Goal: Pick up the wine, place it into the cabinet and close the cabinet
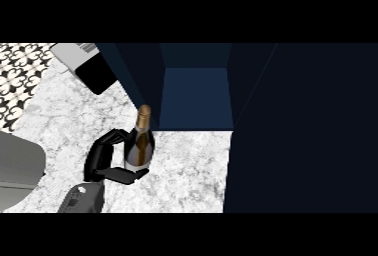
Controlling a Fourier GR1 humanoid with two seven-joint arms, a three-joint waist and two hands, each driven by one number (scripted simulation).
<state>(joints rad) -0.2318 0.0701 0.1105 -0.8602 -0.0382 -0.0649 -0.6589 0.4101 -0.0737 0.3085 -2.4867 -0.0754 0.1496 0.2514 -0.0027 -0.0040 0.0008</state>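
In front of the open dark navy cabinet [196,95], on the white speckled marble counter [177,170], the left hand [103,162] curls around a dark glass wine bottle [139,145] whose pale label shows no readable writing.

A dark bottle [140,145] with a gold top and pale silver label, in a black hand [111,162]. White counter [181,170] with grey marbling. Navy cabinet [295,125]. Black-and-white patterned tiles [18,70]. A grey forearm [83,199].

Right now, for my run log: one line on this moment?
left hand: fingers curled round wine bottle | bottle upright before open cabinet | not inside
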